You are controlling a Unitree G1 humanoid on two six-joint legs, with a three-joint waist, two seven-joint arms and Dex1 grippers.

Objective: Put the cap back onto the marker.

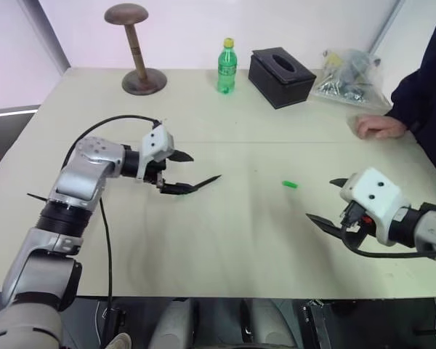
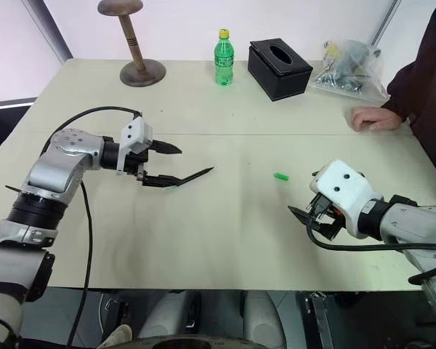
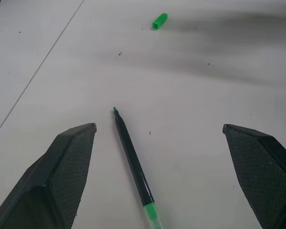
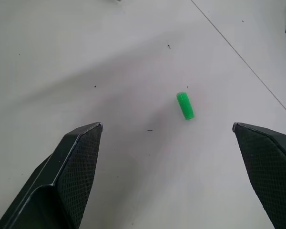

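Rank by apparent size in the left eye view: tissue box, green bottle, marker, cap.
1. tissue box
2. green bottle
3. marker, part hidden by the left gripper; it lies nearer the camera, so its rank against the bottle is unsure
4. cap, clearly smallest

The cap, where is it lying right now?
The cap lies loose on the table, right of centre in the head views, between the marker tip and the open right gripper, touching neither.
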